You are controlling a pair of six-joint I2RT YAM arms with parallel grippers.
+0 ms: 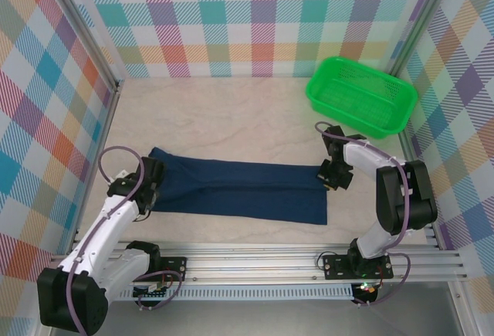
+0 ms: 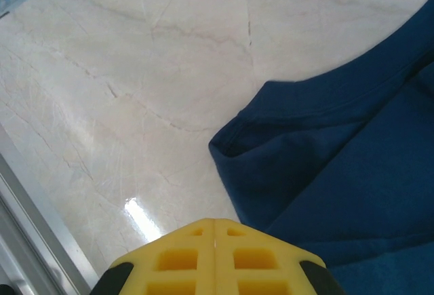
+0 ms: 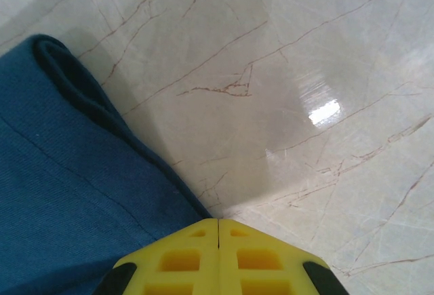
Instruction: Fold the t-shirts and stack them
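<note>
The dark navy t-shirt (image 1: 239, 189) lies flat on the table as a long folded band running left to right. My left gripper (image 1: 147, 187) is raised above the table at its left end with the yellow fingers pressed together, and no cloth shows between them. In the left wrist view the shut left gripper (image 2: 215, 222) sits beside a hemmed corner of the t-shirt (image 2: 325, 166). My right gripper (image 1: 332, 174) is at the band's right end. Seen from the right wrist, the right gripper (image 3: 218, 220) is shut, and the t-shirt's edge (image 3: 74, 173) runs under its left side.
A green plastic basket (image 1: 359, 96) stands at the back right, near the right wall. Plaid walls close in the pale marbled table (image 1: 231, 120) on three sides. An aluminium rail (image 1: 255, 263) runs along the near edge.
</note>
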